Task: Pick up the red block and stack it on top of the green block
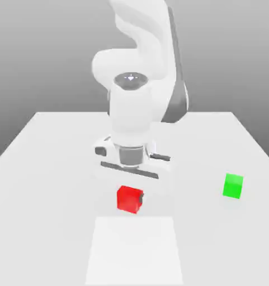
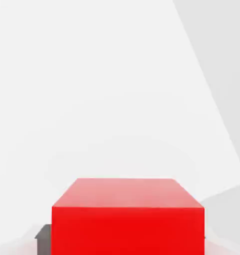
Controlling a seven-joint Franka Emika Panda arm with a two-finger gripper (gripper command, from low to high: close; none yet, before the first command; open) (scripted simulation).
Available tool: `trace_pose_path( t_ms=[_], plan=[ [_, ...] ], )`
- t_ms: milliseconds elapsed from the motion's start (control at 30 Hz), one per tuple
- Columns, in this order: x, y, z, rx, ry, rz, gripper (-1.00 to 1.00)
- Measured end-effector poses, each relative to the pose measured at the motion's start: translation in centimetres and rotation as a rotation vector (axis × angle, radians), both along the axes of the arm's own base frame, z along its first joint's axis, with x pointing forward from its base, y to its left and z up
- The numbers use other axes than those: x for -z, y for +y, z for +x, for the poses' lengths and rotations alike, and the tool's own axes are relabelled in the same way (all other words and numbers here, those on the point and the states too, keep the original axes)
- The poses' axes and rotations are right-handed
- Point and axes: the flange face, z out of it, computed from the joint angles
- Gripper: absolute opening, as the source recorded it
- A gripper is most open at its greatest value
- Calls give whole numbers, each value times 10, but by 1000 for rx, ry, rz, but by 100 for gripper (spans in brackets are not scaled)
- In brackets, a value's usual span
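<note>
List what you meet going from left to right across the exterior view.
red block in the tool → green block, both over the white table.

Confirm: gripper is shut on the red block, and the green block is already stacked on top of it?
Not quite. The gripper is shut on the red block, but the green block is not stacked on it. The exterior view shows it sitting apart on the table, off toward that view's right, with bare surface between the two cubes.
</note>
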Motion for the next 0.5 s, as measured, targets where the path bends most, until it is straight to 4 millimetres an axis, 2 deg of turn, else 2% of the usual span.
trace_pose_path(
  t_ms=[233, 367, 500],
  plan=[
    [-10, 92, -15, -528, 1, 1, -100],
    [-16, 142, -35, -834, 1, 1, -100],
    [-22, 189, -64, -1140, 1, 1, -100]
  ],
)
